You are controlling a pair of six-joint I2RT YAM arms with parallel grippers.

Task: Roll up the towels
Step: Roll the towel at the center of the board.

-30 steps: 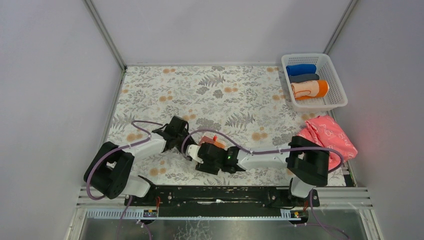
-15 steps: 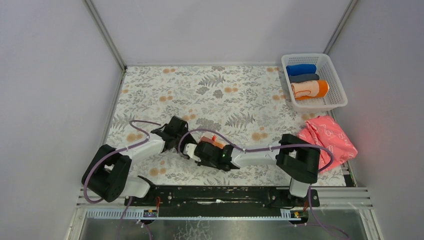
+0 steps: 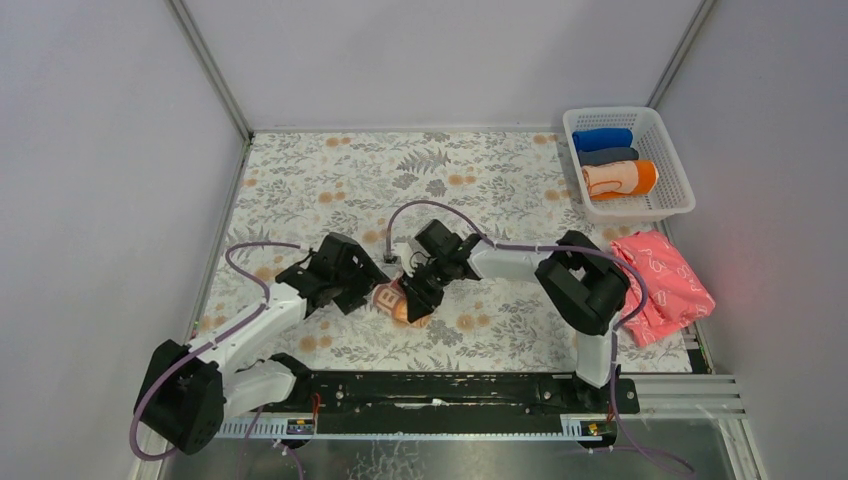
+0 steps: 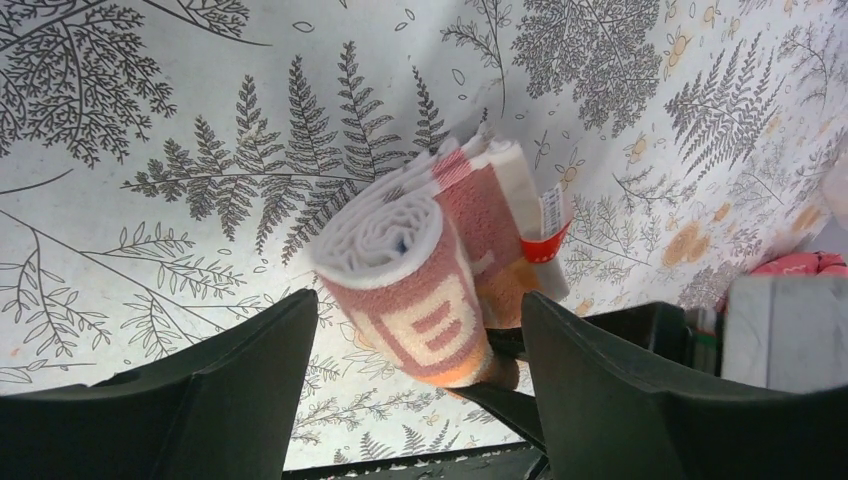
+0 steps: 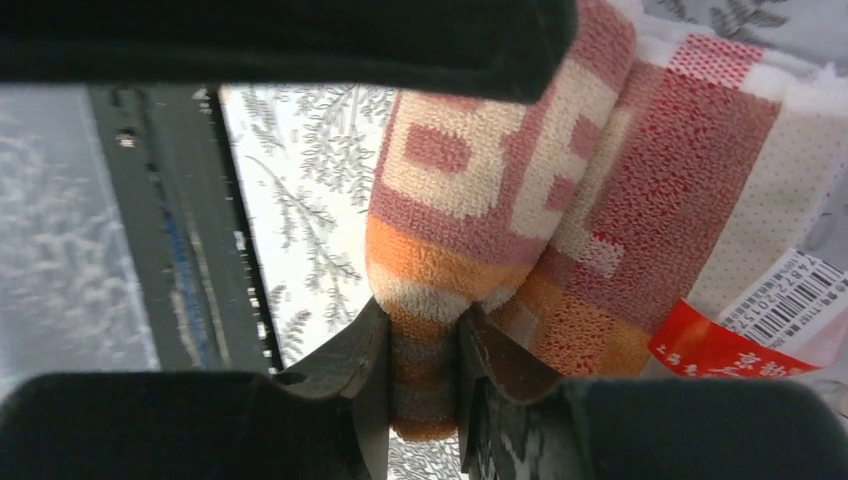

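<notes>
Lettered towel (image 3: 395, 300): rolled, near the middle of the table (image 3: 480, 190), slightly toward 6 o'clock. Cannot tell whether it rests on the floral cover or hangs just above it.

- Appearance: shows a cream spiral at the open end in the left wrist view (image 4: 410, 290). Outer face is dusty pink with blocky cream letters and an orange band at one edge (image 5: 480, 200). Carries a looser fold against the main coil, with a red tag (image 4: 548, 225) and a barcode label at its edge.

Containers: white basket (image 3: 680, 200) at the table's 2 o'clock corner.

- Holds three rolls side by side: blue roll (image 3: 602, 139) at 12 o'clock, grey roll (image 3: 608, 156) in the middle, orange-bordered towel (image 3: 620, 178) at 6 o'clock.
- Pink cloth (image 3: 660, 280) lies crumpled outside the basket, at its 6 o'clock and well apart from the lettered towel at that towel's 3 o'clock.

Arms:

- Right gripper (image 3: 415, 295): reaches the roll from 1 o'clock, elbow raised at 3 o'clock, wrist tipped down. In its own camera (image 5: 422, 340), pinches the orange edge of the lettered towel between nearly closed fingers.
- Left gripper (image 3: 365, 295): lies low at 9 o'clock of the roll, on an arm stretched from the 7 o'clock base. Spread wide (image 4: 420, 400), with the roll's end between the fingers and a gap visible on both sides.
</notes>
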